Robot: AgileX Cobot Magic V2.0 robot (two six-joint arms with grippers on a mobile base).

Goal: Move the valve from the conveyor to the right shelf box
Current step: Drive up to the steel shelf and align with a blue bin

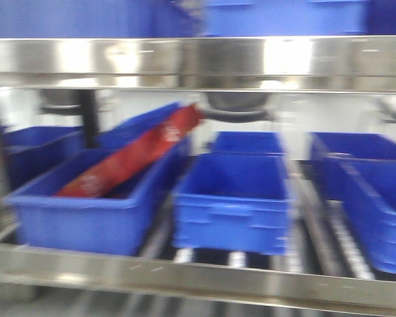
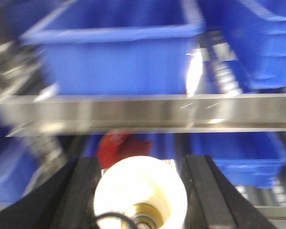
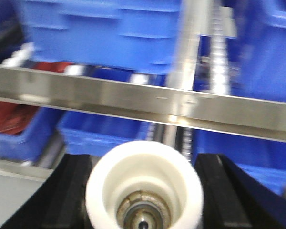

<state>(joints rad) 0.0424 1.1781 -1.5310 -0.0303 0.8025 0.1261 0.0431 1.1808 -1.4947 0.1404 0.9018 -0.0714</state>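
Shelf-approach stage, all three views motion-blurred. In the front view we face a steel shelf [image 1: 198, 281] carrying three blue boxes: the left box [image 1: 86, 221], in which a red packet [image 1: 129, 158] leans diagonally, the middle box [image 1: 232, 205], and the right box [image 1: 379, 218], cut off by the frame edge. An upper shelf rail [image 1: 198, 63] runs above them, with more blue boxes on top of it. The conveyor appears in no view. In the left wrist view, the left gripper [image 2: 140, 164] has its black jaws pressed against both sides of a white, cup-shaped left valve [image 2: 140, 191] whose brass-coloured core faces the camera. A steel rail and blue boxes lie ahead of it. In the right wrist view, the right gripper [image 3: 144, 160] likewise pinches a right valve [image 3: 144, 183] between its jaws, below another steel rail [image 3: 133, 98] and in front of further blue boxes. We judge the pick-up to be done, since each valve is in a gripper and off the belt. What remains is the delivery: neither valve is over or inside any box, and both arms sit below the shelf edges seen by their cameras. We take the right box to be the likely target. The blur leaves its contents unreadable.
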